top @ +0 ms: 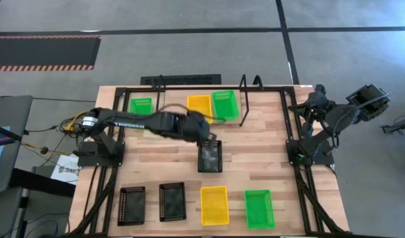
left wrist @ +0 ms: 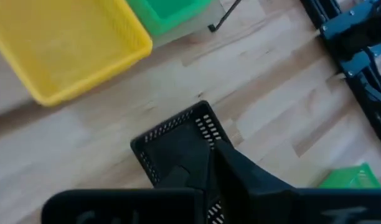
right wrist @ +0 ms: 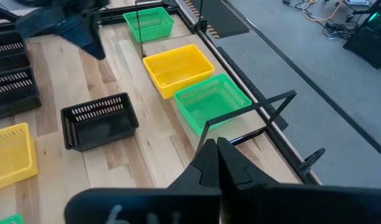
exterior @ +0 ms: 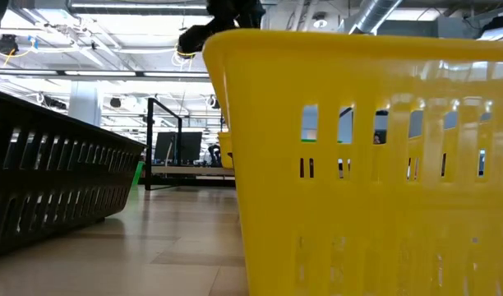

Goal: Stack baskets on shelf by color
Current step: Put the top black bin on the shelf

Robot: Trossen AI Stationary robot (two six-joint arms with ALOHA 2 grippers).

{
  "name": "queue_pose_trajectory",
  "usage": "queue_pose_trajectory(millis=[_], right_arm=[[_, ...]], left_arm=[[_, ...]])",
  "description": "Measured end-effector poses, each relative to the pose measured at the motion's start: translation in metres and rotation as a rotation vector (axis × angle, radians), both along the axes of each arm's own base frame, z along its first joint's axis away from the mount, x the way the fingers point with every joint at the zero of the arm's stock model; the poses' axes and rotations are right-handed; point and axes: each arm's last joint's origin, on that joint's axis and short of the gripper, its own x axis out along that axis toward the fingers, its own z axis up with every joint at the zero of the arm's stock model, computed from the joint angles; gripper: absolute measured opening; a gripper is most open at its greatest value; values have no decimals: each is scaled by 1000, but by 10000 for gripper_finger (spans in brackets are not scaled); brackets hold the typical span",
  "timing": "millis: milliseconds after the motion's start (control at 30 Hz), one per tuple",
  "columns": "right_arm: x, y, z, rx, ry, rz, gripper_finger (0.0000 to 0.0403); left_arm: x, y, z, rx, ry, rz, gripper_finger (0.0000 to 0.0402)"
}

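The left tool (top: 208, 140) hangs over the far end of a black basket (top: 210, 157) at the worktop (top: 269, 162) centre; whether it grips the basket rim I cannot tell. Beyond that basket, the shelf (top: 169, 106) holds a yellow basket (top: 200, 105) and a green one; a second green one (top: 224, 104) stands on the worktop left of it. The right tool (right wrist: 216, 155), fingers pressed together, waits beyond the shelf's right end.

High view looks straight down over the whole bench (top: 255, 158). Low view sits at bench level, close behind a yellow basket (exterior: 375, 164). Both wrist views share the black basket (left wrist: 178, 146).
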Motion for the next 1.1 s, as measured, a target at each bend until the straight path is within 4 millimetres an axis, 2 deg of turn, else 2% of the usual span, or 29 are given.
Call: queue_pose_trajectory(millis=[233, 600, 1100], right_arm=[[1, 1, 1, 7, -16, -2, 1], [3, 2, 1, 6, -16, 0, 1], [3, 2, 1, -1, -7, 7, 1]], left_arm=[[6, -28, -22, -26, 35, 58, 28], [29, -47, -91, -215, 252, 51, 79], [23, -42, -91, -184, 309, 61, 117]])
